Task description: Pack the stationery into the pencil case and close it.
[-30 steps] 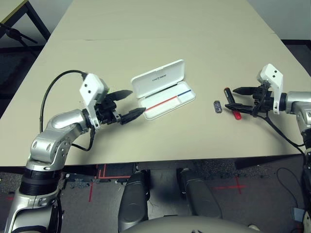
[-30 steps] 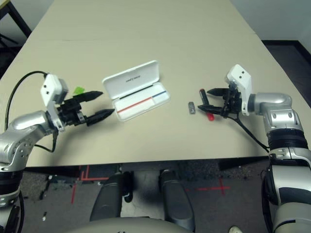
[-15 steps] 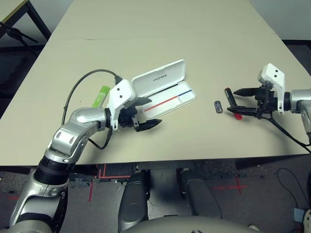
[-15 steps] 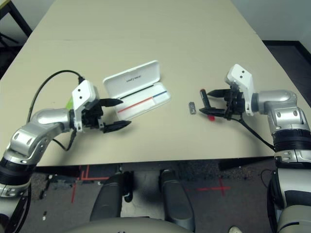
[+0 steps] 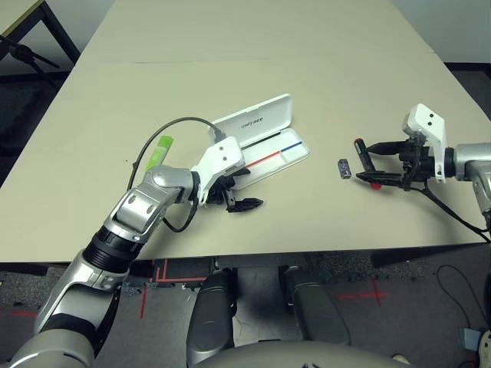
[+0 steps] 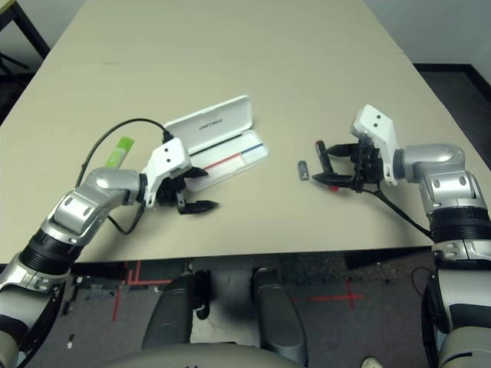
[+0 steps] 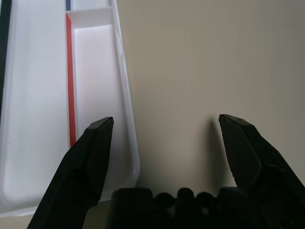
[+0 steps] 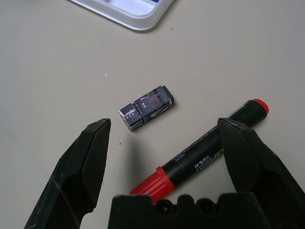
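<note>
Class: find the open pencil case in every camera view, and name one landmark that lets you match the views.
Left eye view: pencil case mid-table, left of centre.
Right eye view: pencil case left of centre.
Left wrist view: its tray beside the left gripper.
Right wrist view: one rounded corner, beyond the small black block.
Landmark: the red line inside the tray.

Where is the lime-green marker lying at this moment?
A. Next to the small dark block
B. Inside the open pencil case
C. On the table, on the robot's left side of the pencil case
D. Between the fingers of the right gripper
C. The lime-green marker lies on the bare table, apart from the open pencil case on its left side, far from the small dark block.
</note>
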You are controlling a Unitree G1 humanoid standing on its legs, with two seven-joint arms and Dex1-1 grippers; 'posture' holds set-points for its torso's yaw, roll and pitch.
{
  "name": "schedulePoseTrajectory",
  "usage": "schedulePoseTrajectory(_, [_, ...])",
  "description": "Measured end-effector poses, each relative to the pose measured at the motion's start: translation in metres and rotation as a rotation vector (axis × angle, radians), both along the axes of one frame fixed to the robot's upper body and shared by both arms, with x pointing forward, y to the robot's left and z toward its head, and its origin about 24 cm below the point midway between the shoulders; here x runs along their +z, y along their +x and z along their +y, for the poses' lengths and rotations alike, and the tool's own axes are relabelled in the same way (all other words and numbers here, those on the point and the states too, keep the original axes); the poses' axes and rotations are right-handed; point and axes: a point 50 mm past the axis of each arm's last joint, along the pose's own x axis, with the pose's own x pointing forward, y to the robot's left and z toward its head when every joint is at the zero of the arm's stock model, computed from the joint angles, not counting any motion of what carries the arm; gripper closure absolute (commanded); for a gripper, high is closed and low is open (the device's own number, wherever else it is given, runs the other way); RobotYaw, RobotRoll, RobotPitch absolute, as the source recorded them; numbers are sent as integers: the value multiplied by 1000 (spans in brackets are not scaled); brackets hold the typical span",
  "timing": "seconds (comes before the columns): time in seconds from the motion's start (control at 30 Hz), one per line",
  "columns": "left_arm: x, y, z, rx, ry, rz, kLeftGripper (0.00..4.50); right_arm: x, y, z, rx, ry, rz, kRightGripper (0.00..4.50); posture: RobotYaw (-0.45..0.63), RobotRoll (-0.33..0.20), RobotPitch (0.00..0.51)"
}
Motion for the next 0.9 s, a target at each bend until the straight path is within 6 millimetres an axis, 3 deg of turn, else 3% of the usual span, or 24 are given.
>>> schedulePoseTrajectory(0.13, [1,2,1,-11,23,-9,38,-1,0,0,-8,-1,-3,0,-92,0,188])
schedulePoseTrajectory(0.23, [1,2,1,-16,27,-10,689,-1,0,0,-11,-2,-5,0,-94,0,186])
schedulePoseTrajectory(0.57, [3,4,6,-16,45,-26,4461,-2,0,0,-14,-3,-8,0,-88,0,187])
schedulePoseTrajectory(0.9, [11,-7,24,-130,153,-51,4461,-2,0,1,-8,-6,-10,0,-72,0,190])
